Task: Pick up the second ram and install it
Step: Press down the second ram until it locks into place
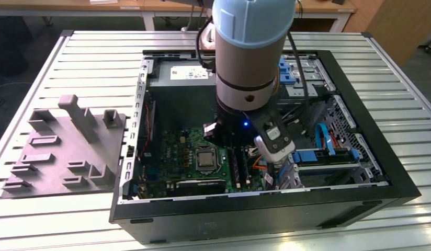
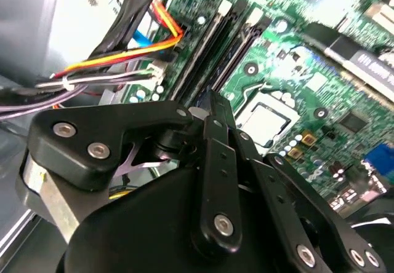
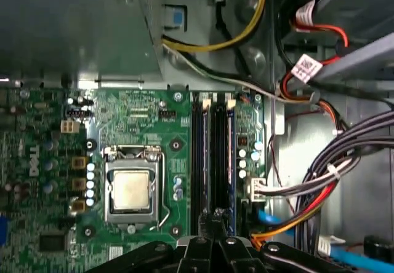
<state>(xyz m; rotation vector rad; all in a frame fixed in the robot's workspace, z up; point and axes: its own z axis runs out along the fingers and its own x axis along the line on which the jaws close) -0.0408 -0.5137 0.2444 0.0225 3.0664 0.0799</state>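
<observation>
On the slatted metal table (image 1: 383, 63) an open black computer case (image 1: 271, 214) lies on its side, and the robot arm (image 1: 250, 52) reaches straight down into it. Right beside the case, toward the exterior view's left, sits a gray holder block (image 1: 62, 151) with upright posts. Inside the case lies the green motherboard (image 3: 141, 119), with the square processor socket (image 3: 130, 190) on it and the long black memory slots (image 3: 200, 162) running just beside that socket. Past the slots a bundle of cables (image 3: 345, 156) crosses the metal floor of the case. The second ram (image 3: 231, 162) appears as a thin blue edge standing along the slot nearest the cables, seen from above. The gripper (image 3: 215, 217) hangs low over one end of the slots, just beside that blue edge; whether it touches the stick I cannot tell. In the second wrist view its fingers (image 2: 215, 122) look pressed together into one narrow tip, with nothing visible pinched between them.
</observation>
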